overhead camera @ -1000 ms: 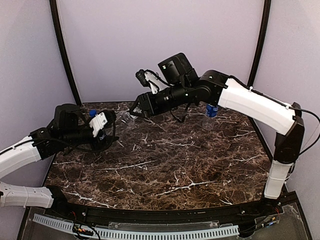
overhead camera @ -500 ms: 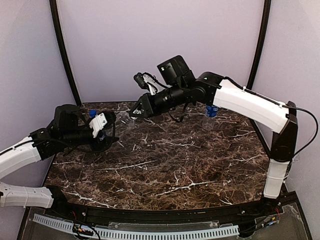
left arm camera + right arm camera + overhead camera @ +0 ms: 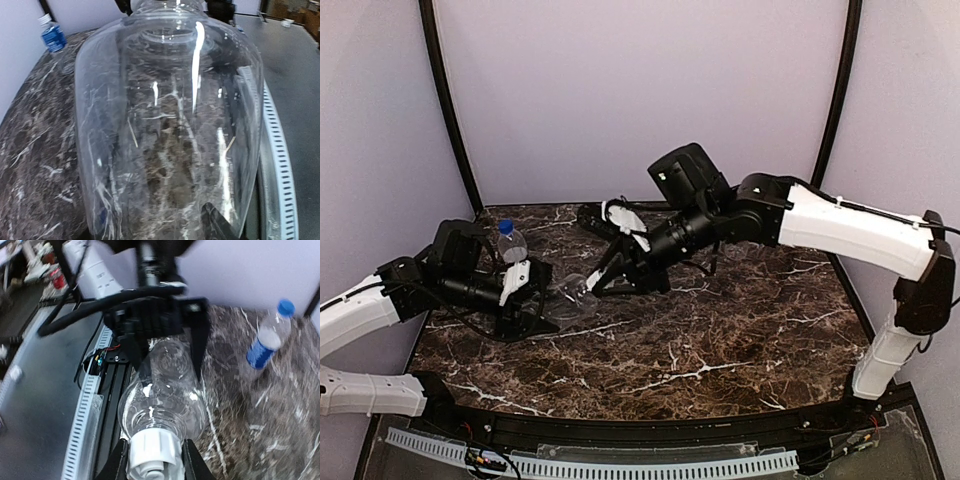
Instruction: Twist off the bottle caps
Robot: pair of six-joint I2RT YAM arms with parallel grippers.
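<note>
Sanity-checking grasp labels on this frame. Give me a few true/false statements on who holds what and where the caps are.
1. The left gripper holds the unlabelled clear bottle. True.
2. The right gripper brackets a dark blue cap. False: it brackets the white cap.
3. The white cap is off the clear bottle. False: it sits on the neck.
4. A blue-labelled bottle with a blue cap stands upright on the table. True.

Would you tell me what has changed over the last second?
The right end effector swung down and nearer; its fingers now flank the white cap. The left end effector shifted nearer with the unlabelled bottle. The blue-labelled bottle at the left stayed upright.
</note>
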